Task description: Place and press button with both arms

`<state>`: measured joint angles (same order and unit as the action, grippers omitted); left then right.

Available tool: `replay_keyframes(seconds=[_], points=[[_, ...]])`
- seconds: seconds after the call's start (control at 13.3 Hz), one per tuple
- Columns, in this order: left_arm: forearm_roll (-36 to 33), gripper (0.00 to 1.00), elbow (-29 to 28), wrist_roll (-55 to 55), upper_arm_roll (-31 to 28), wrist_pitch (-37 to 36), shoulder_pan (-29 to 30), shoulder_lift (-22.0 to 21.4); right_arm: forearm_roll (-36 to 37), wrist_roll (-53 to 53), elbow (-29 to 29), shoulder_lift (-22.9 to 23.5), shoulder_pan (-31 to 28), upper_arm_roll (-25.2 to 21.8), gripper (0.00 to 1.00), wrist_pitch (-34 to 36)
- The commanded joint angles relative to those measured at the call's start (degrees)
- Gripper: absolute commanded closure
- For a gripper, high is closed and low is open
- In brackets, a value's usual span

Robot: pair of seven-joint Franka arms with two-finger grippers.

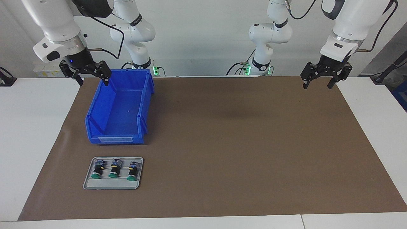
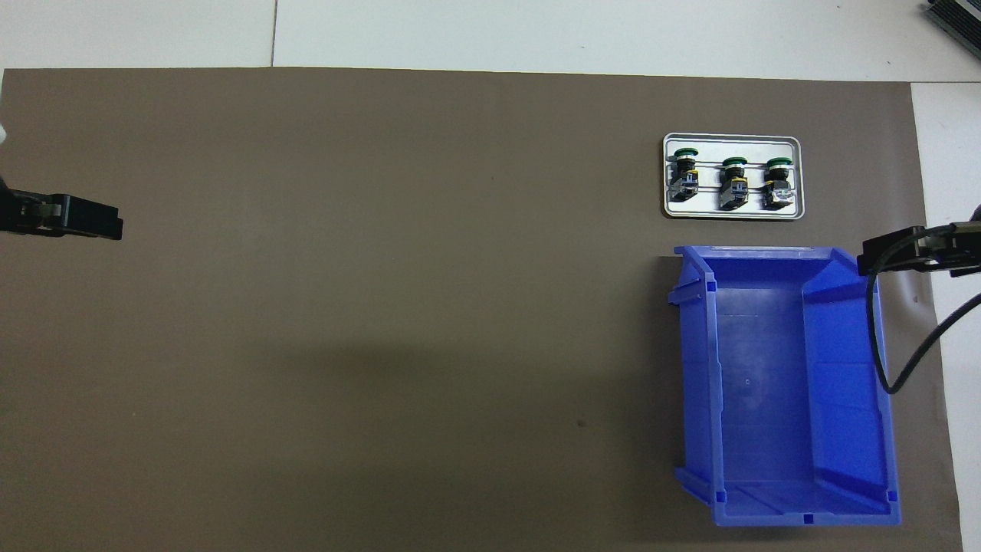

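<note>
Buttons (image 1: 114,169) are lying untouched on the tray (image 1: 111,186) at lower left, while right gripper (image 1: 85,73) and left gripper (image 1: 323,76) are hanging released at the upper corners, so pickup is likely pending, calling for descent onto one button.

The bench (image 1: 38,133) is white, covered by a plain brown mat (image 1: 238,143). A bright blue bin (image 1: 120,108) stands on it, and a pale grey tray (image 1: 113,185) carries three buttons (image 1: 114,168), each with a green cap, black body and a blue-and-yellow base end. The arms (image 1: 270,35) are white with black cables, and the left gripper (image 1: 319,85) and right gripper (image 1: 92,82) are both black.
</note>
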<state>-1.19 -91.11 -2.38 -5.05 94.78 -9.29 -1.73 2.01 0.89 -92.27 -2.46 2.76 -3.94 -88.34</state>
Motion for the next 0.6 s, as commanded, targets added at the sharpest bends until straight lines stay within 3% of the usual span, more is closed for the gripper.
replay_keyframes(seconds=[0.0, 0.53], points=[[0.2, 0.00, -2.4, -2.3, -0.1, 1.2, 0.2, -2.1, 0.7, -0.3, -0.9, -1.0, -0.1, 0.3, 0.00, 0.4], [0.2, 0.00, -2.4, -2.0, -0.4, 0.7, 0.2, -2.1, 0.8, 1.3, -1.9, -0.4, -0.2, 0.2, 0.00, -4.5]])
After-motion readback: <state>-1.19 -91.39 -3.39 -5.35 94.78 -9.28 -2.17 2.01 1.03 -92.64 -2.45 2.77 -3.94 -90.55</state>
